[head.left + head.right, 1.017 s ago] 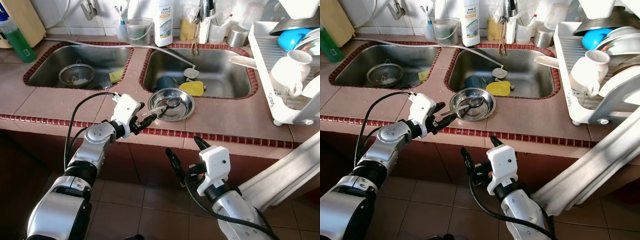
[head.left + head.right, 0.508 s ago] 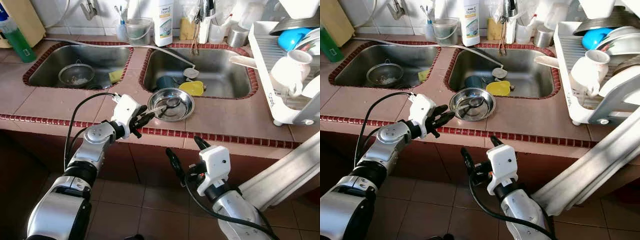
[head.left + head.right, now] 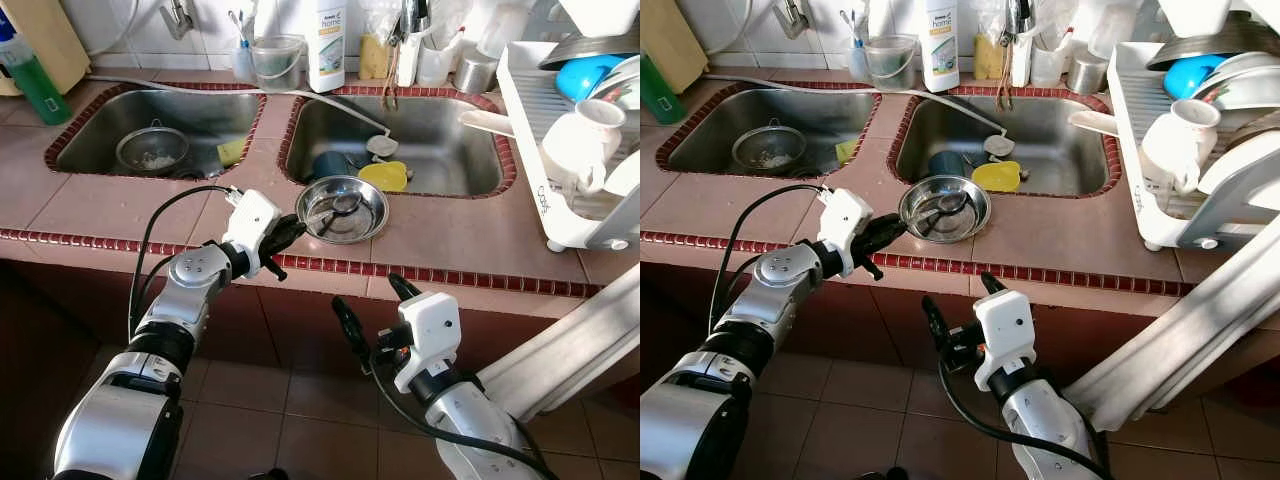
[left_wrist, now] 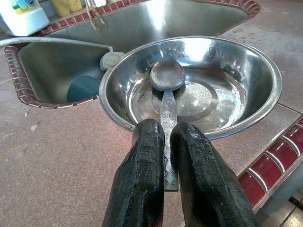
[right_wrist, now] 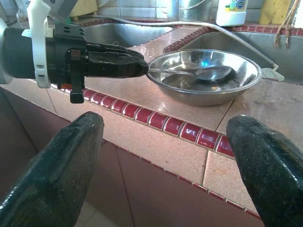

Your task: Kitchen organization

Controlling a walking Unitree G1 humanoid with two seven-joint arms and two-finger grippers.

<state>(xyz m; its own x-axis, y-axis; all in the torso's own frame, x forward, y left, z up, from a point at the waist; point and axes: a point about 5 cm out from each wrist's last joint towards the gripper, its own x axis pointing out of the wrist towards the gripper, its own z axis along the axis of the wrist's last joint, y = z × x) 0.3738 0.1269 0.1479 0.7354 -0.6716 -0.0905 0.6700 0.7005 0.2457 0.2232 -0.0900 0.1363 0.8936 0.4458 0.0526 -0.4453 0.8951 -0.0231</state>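
A steel bowl (image 3: 342, 209) sits on the tiled counter in front of the right sink basin. A metal spoon (image 4: 166, 90) lies in it, its handle sticking out over the rim toward me. My left gripper (image 3: 285, 233) is shut on the spoon's handle at the bowl's near-left rim; both black fingers (image 4: 142, 184) pinch it. My right gripper (image 3: 368, 315) hangs open below the counter edge, in front of the bowl, with nothing between its fingers (image 5: 61, 165).
The right sink (image 3: 440, 150) holds a yellow dish, a blue cup and the pale end of a hose. A strainer (image 3: 152, 151) sits in the left sink. A white dish rack (image 3: 575, 150) with cups stands at the right. Detergent bottle (image 3: 328, 45) and utensil holders line the back wall.
My left gripper's fingers were spread around the spoon handle and have now closed on it. The right arm has stayed put.
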